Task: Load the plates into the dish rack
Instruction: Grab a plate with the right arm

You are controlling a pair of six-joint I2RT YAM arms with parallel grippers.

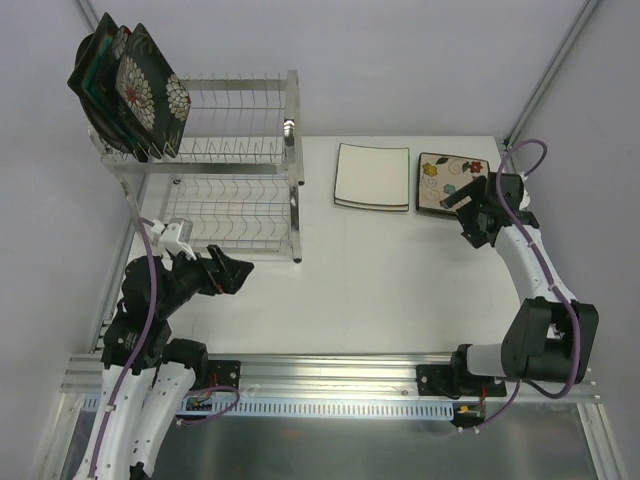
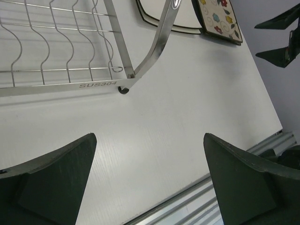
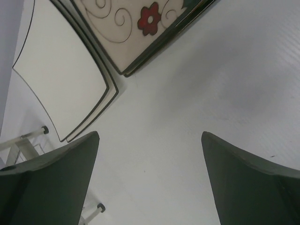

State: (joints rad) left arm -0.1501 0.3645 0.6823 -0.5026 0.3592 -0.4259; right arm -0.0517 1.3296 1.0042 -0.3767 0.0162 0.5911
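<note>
Standing on edge at the left end of the dish rack's (image 1: 240,205) upper tier, the black chrysanthemum plate (image 1: 150,95) and the teal-centred plate (image 1: 100,68) are seen leaning together. The plain white square plate (image 1: 372,177) and the flowered cream plate (image 1: 445,178) are laid flat, side by side, on the white table (image 1: 400,290), to the right of the rack. The right gripper (image 1: 460,200) is held at the flowered plate's near right edge, jaws spread wide and nothing gripped. The left gripper (image 1: 235,272) is held by the rack's near right corner, jaws likewise spread and empty.
</note>
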